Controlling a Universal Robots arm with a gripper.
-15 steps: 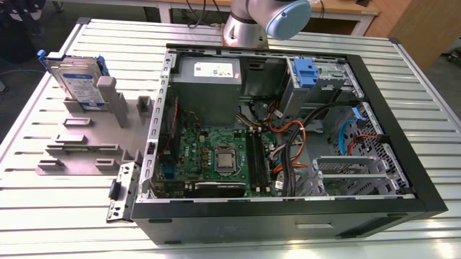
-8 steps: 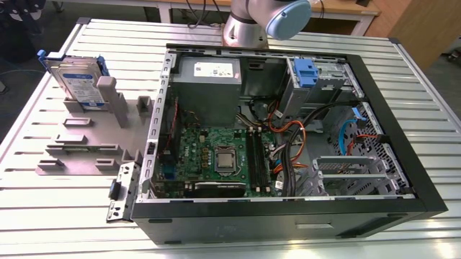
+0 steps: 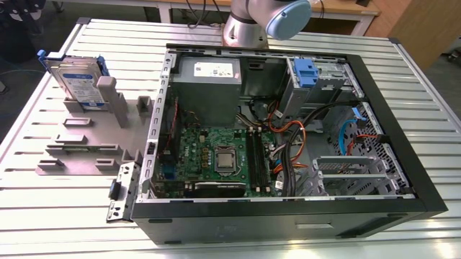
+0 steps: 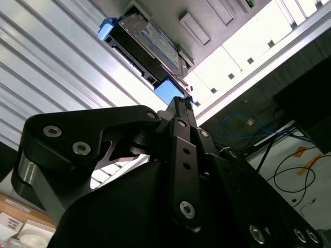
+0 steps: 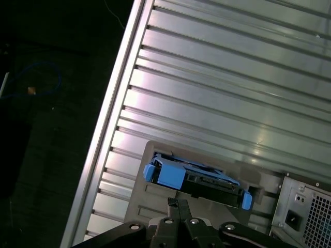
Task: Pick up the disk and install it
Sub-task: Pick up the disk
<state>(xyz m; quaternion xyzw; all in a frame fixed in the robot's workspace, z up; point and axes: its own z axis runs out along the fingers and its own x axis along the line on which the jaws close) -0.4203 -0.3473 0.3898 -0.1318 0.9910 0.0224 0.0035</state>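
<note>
Gripper (image 5: 177,204) is pinched together, holding nothing, above the table (image 3: 43,216). Beside the big case (image 3: 288,217), the grey stand (image 3: 79,156) holds the disk (image 3: 79,81) upright. Coming down closed, it could bump the disk and tip it over.

A ribbed metal counter (image 3: 65,226) carries an open black computer case (image 3: 288,218), lying on its side toward the exterior view's right. Just beside it, toward the exterior view's left, a flat grey fixture plate (image 3: 43,137) rests on the slats near the counter's edge.
</note>
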